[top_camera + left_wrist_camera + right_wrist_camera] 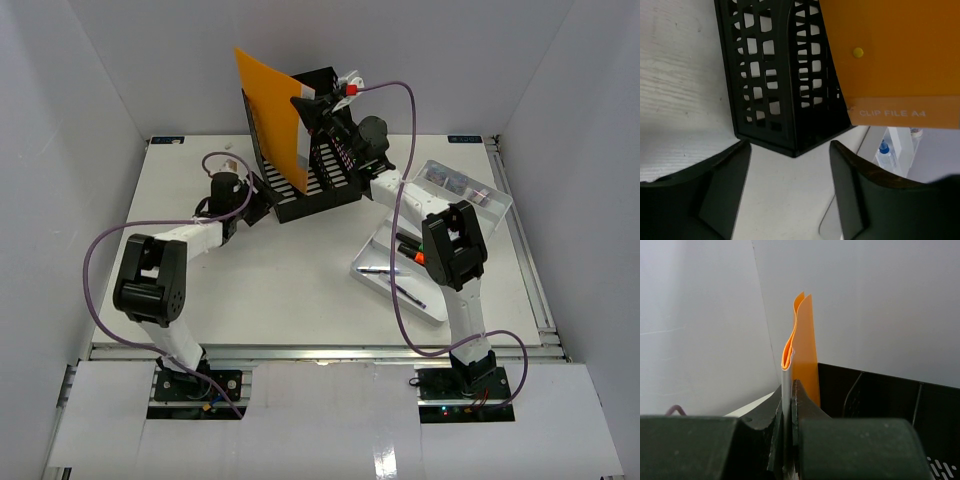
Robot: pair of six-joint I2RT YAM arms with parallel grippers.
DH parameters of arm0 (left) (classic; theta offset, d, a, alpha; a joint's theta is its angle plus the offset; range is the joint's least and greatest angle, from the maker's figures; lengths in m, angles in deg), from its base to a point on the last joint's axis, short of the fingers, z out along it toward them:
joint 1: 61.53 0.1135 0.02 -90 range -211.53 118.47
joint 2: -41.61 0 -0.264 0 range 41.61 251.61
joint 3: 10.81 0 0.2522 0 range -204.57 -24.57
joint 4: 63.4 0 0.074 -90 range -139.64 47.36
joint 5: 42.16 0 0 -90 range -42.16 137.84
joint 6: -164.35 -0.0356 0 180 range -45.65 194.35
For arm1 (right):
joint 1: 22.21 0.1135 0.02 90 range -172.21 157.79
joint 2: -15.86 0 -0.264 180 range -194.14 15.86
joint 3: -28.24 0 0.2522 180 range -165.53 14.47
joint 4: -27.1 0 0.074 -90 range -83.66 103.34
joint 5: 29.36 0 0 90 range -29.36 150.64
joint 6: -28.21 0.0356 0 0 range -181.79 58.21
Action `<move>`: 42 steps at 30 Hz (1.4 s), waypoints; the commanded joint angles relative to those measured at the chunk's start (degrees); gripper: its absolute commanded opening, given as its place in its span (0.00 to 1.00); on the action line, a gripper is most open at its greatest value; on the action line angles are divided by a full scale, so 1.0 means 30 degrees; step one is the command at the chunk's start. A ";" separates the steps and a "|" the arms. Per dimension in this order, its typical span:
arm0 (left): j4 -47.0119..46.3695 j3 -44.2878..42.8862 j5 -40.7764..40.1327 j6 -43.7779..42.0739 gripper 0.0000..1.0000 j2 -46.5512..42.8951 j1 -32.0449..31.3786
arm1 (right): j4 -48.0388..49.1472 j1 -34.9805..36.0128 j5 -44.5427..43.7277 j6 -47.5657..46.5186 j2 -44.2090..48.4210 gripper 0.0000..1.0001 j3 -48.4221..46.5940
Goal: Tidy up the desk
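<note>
Left arm (190, 236) and right arm (467, 315) are built alike: slim white links between bulky black joint housings, each on a black base (470, 385). A thin purple cable (392, 84) loops along each. The left claw (790, 185) has broad matt black fingers (722, 185); the right claw (787, 405) is dark too, with a red plug (354, 90) at its wrist

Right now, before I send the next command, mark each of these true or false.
1. The right gripper is shut on the orange file. True.
2. The silver tray on the desk holds pens. True.
3. The orange file lies flat on the desk. False: it stands upright at the black file holder.
4. The left gripper is clamped on the holder. False: its fingers are spread open, facing the holder's lower corner without gripping it.
</note>
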State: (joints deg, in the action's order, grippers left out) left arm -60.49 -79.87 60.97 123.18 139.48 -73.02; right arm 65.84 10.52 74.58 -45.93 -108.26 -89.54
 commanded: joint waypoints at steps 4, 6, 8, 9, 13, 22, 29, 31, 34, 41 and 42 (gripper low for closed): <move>0.1712 -0.2753 -0.1533 0.0109 0.52 0.1996 -0.1109 | 0.0717 0.0047 -0.0049 0.0544 0.0840 0.08 -0.0023; 0.1884 -0.2795 -0.1546 -0.0027 0.39 0.2163 -0.1269 | 0.0724 0.0047 -0.0049 0.0590 0.0755 0.08 -0.0168; 0.1891 -0.2652 -0.1408 -0.0122 0.26 0.2308 -0.1319 | 0.0724 0.0072 -0.0100 0.0678 0.0636 0.08 -0.0344; 0.1902 -0.2653 -0.1308 -0.0204 0.17 0.2388 -0.1374 | 0.0724 0.0096 -0.0097 0.0700 0.0600 0.08 -0.0408; 0.1996 -0.2946 -0.0740 -0.0676 0.00 0.2847 -0.1824 | 0.0724 0.0216 -0.0107 0.0847 0.0479 0.08 -0.0747; 0.2042 -0.3519 -0.0128 -0.0954 0.00 0.3717 -0.2653 | 0.0386 0.0403 -0.0371 0.1159 0.0435 0.08 -0.1443; 0.2018 -0.3018 0.0059 -0.0866 0.00 0.3546 -0.2779 | 0.0792 0.0340 0.0022 0.0270 0.0217 0.08 -0.1088; 0.2009 -0.2778 0.0077 -0.0984 0.00 0.3324 -0.2788 | 0.0959 0.0193 0.0040 -0.0042 -0.0315 0.08 -0.0928; 0.2009 -0.2527 0.0077 -0.1181 0.00 0.3180 -0.2786 | 0.1044 -0.0033 0.0041 -0.0237 -0.0872 0.08 -0.1697; 0.1833 -0.2310 0.0604 -0.1218 0.00 0.3851 -0.2876 | 0.1660 -0.0129 0.0565 -0.0160 -0.1987 0.08 -0.3852; 0.1801 -0.2293 0.0636 -0.1283 0.00 0.3900 -0.2925 | 0.1774 -0.0113 0.0663 -0.0144 -0.2197 0.08 -0.4015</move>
State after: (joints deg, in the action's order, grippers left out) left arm -59.46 -89.45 55.80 121.75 148.89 -78.78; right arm 65.60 9.58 75.94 -45.97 -113.07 -96.79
